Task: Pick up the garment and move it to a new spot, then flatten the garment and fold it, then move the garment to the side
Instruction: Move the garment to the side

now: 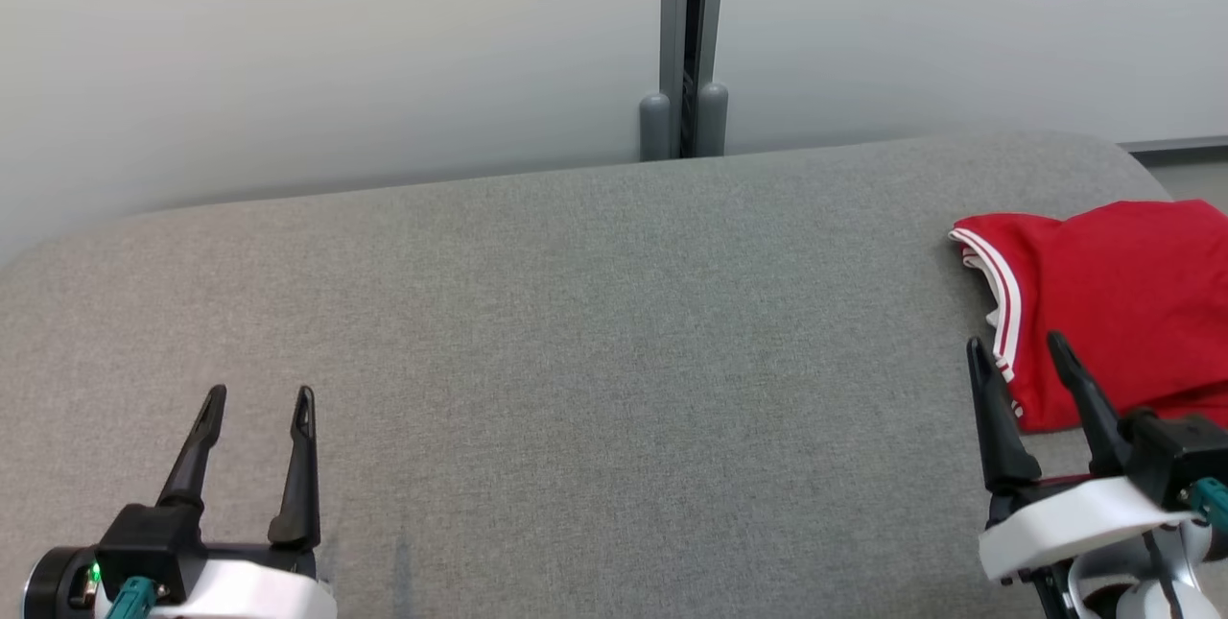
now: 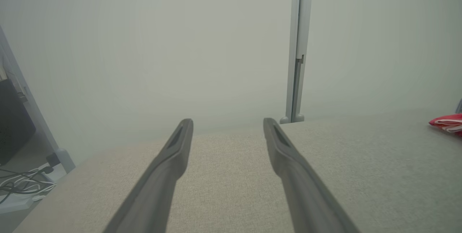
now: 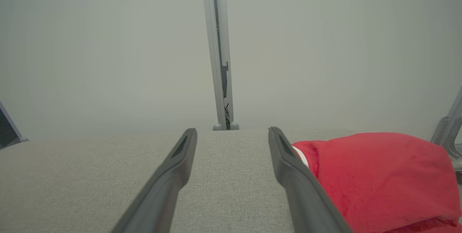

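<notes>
Standing beside the grey fabric-covered surface (image 1: 614, 312), I see the red garment (image 1: 1113, 302) lying at its far right end as a compact bundle, its white-striped trim turned toward the middle. The right gripper (image 1: 1015, 343) hovers at the bundle's near left corner with its fingers spread wide and nothing between them. The cloth sits just beside its right finger, and whether they touch I cannot tell. The left gripper (image 1: 262, 393) rests well apart at the near left, equally spread and empty. This fits either a bundle waiting to be carried to a new spot or a folded piece already set aside. In both cases, I judge that the soft layers would slide and lose their shape if a fingertip caught the trim, so the right arm should move slowly and clear of that edge.
</notes>
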Robot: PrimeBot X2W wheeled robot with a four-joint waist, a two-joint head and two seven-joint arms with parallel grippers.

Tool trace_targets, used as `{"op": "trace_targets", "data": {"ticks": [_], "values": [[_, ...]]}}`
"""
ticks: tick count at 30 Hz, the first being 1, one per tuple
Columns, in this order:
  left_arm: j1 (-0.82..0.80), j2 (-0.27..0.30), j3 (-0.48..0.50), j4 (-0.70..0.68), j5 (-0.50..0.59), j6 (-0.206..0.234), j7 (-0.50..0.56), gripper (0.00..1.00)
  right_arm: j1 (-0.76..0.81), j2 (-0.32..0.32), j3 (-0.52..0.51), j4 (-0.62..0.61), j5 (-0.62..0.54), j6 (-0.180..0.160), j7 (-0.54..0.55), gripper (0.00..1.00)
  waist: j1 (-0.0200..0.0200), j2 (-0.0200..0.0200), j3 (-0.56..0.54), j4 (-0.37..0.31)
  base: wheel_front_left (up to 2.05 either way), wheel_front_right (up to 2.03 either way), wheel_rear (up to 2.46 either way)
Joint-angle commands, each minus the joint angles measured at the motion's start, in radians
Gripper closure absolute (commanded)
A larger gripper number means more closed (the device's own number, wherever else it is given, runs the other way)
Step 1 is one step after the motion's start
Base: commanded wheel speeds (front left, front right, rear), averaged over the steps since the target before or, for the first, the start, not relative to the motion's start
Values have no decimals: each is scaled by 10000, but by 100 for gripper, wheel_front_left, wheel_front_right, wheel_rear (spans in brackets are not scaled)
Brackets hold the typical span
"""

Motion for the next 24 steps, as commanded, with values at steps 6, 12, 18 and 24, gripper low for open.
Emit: {"op": "trace_targets", "data": {"ticks": [6,12,18,24], "values": [[487,130,-109,-142,-15,46,168,0,720,104,-299,-205,-299,-2,270,0,0,-1,-371,178,0,0,0],[727,85,-115,-244,-113,209,260,0,1136,173,-517,-480,-455,-2,511,0,0,-1,-557,275,0,0,0],[770,132,-53,-347,-224,279,297,0,1208,195,-531,-588,-482,-2,599,0,0,-1,-559,287,0,0,0],[793,163,-72,-411,-261,355,328,0,1229,221,-519,-609,-487,-2,647,0,0,-1,-535,298,0,0,0]]}}
